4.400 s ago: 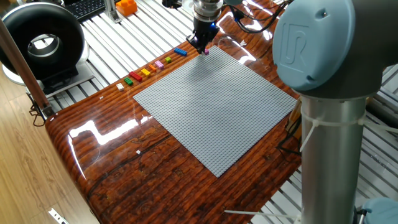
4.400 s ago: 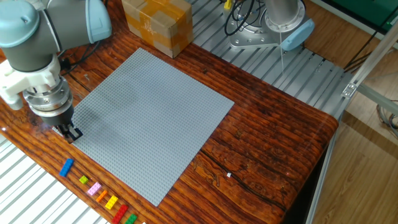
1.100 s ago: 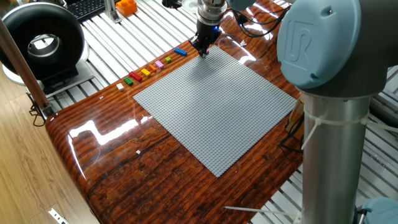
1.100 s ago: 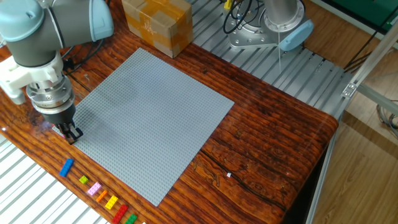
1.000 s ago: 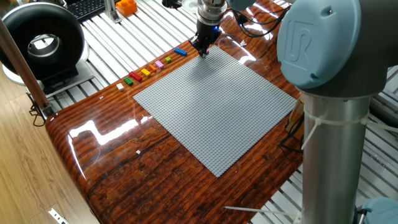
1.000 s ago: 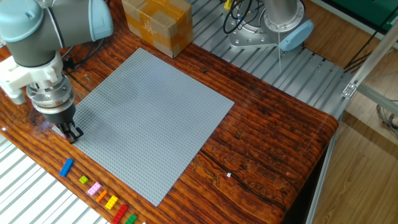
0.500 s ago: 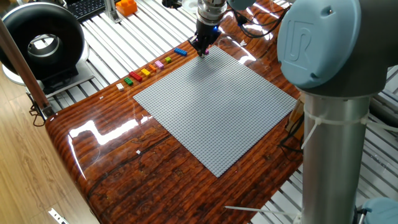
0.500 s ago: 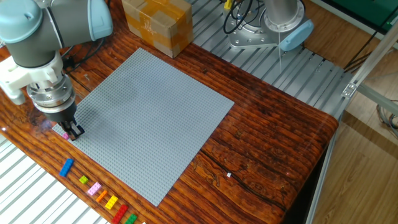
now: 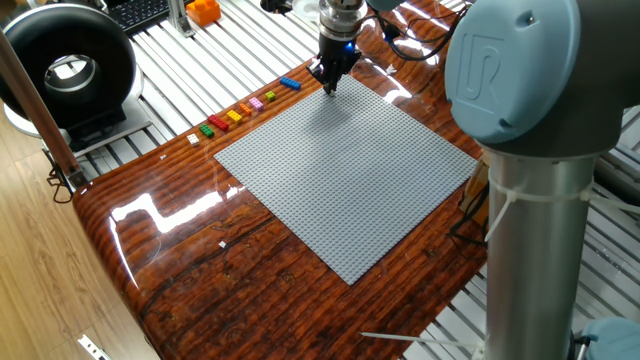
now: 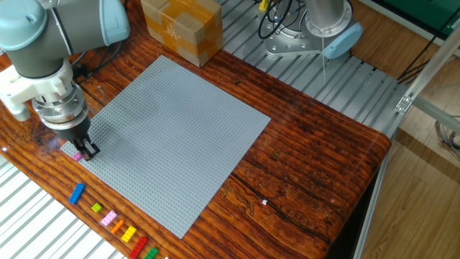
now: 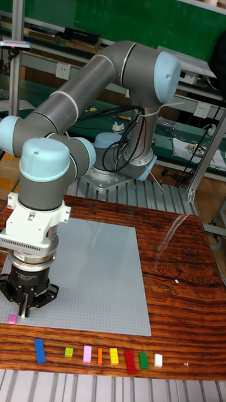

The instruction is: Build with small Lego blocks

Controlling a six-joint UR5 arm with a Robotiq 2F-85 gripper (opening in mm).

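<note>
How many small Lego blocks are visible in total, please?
9. Eight lie in a row on the wooden table edge: blue, green, pink, orange, yellow, red, green, white. One pink block sits at the baseplate corner by the fingers.

table [image 9: 200, 260]: glossy grained wood | baseplate [image 9: 350, 170]: matt grey studded plastic | box [image 10: 181, 27]: brown cardboard

1. I see bright, even light in all three views, and it comes from above.
2. The shiny wooden table [image 9: 200, 250] throws back white glare in streaks, strongest near its left edge in one fixed view.
3. The grey baseplate [image 10: 172, 129] is dull and gives no glare.
4. Shadows are soft and faint, just a dim patch on the baseplate under the arm.
5. The near arm joint [image 9: 530, 70] looks big and a bit soft.
</note>
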